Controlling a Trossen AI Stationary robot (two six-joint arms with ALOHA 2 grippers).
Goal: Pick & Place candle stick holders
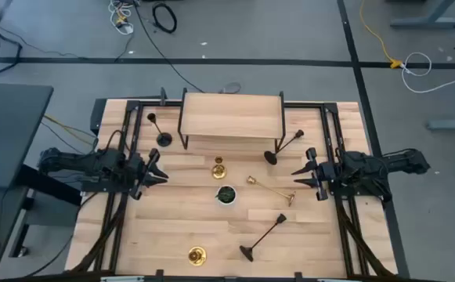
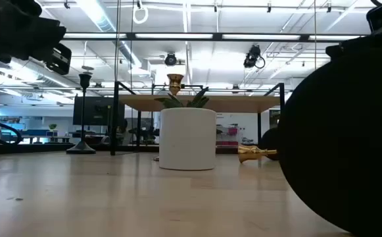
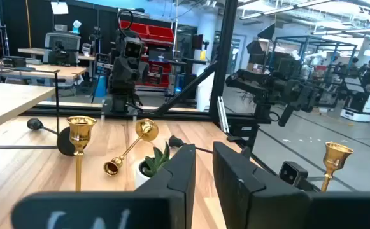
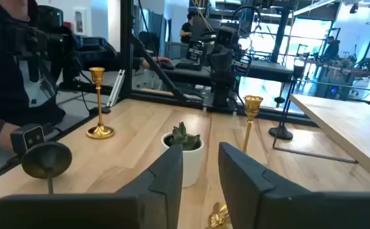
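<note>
On the table, two gold candle stick holders stand on their round bases, one [image 1: 218, 167] mid-table and one [image 1: 196, 254] near the front edge. A third gold holder [image 1: 270, 190] lies on its side. One black holder [image 1: 157, 129] stands by the shelf's left leg, another [image 1: 282, 147] slants by its right leg, and a third [image 1: 262, 237] lies at the front right. My left gripper [image 1: 158, 168] hovers at the table's left, narrowly open and holding nothing. My right gripper [image 1: 304, 176] hovers at the right, also narrowly open and holding nothing, with its fingers [image 4: 165, 172] toward the middle.
A small white bowl [image 1: 225, 194] with green contents sits mid-table between the grippers. A wooden shelf [image 1: 231, 116] on dark legs stands at the far middle. Dark frame rails run along the table's left and right sides. A large dark shape [image 2: 348, 131] fills the right of the low view.
</note>
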